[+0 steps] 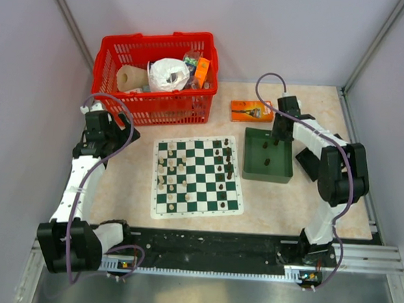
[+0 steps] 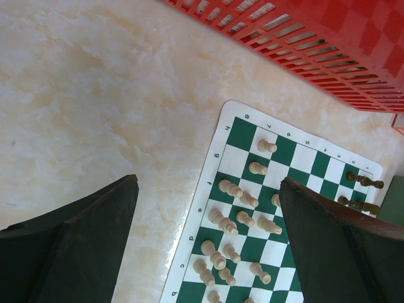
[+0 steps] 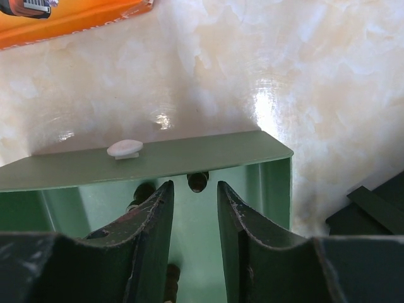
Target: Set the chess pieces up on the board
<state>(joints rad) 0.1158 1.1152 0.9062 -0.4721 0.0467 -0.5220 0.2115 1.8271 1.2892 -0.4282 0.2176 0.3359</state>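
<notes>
In the middle of the pale marbled counter: the flat board with green and white checks and a white border, lying just in front of the red plastic basket, near it but apart. On the left columns of the board, many small cream chess pieces. On the right columns, several dark brown chess pieces. Middle columns bare. Close beside the right edge of the board, a dark green rectangular tray with at least two more dark pieces inside. Behind the tray, a flat orange box. Left tool: spread fully wide, grasping nothing, hanging over the bare counter between the front wall of the basket and the left edge of the board. Right tool: lowered inside the far end of the tray, fingers drawn near to each other with only a narrow gap. Just past the fingertips, against the far wall of the tray, one dark piece, and a second one beside the left finger. Clenched on a piece or not: not yet.
</notes>
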